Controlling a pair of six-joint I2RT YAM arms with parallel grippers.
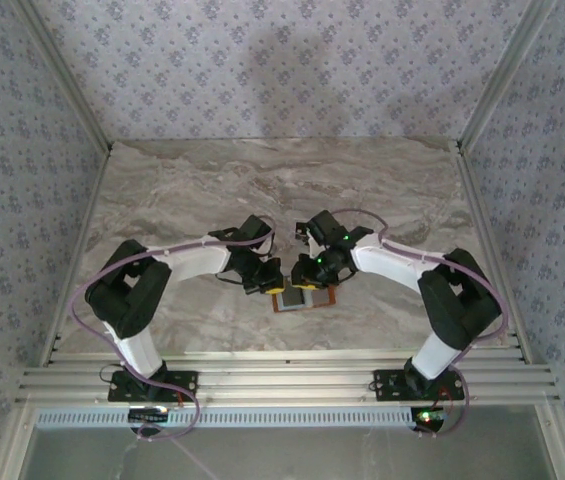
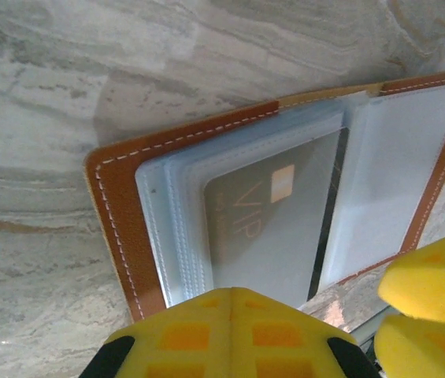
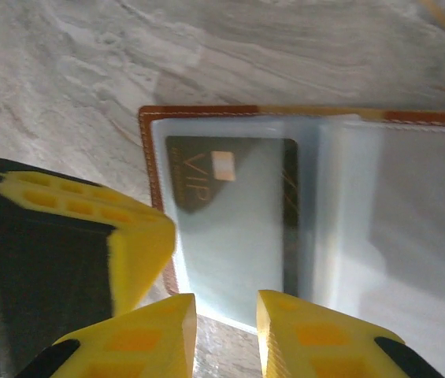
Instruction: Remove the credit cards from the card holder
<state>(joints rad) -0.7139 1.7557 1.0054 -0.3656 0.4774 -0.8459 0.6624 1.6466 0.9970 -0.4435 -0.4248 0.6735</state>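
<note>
**Figure.** Open card holder (image 1: 304,298) lying flat on the marble table (image 1: 382,190), near centre, between the two arms.

**Left.** The left gripper (image 2: 230,298) has its yellow fingers clenched together with most likely the holder's thin edge between them. It sits at the holder's near left edge. We cannot tell whether it bears down on the leather.

**Right.** The right gripper (image 3: 226,305) shows its fingers parted by a narrow gap that straddles the near edge of the clear sleeve (image 3: 238,260). We see nothing grasped.

**Step in hand.** We judge this to be the first extraction.
- We would let the left fingers hold the brown cover as an anchor, so that the holder cannot slide.
- We would then set the right fingers on the card's own edge rather than on the film.
- The draw should run flat along the pocket.
- Pinching film and card together would likely drag the whole holder.
- We cannot tell on which side the pocket opens.

**Appearance.**
- The cover is tan-brown leather with pale stitching along its border.
- Inside lie stacked transparent sleeves.
- The left page holds a dark grey VIP card (image 2: 261,228) with a small pale chip and gold lettering.
- A dark strip at its right side may be a second card.
- The right page (image 2: 403,157) looks pale and glossy. We cannot read its contents.
</note>
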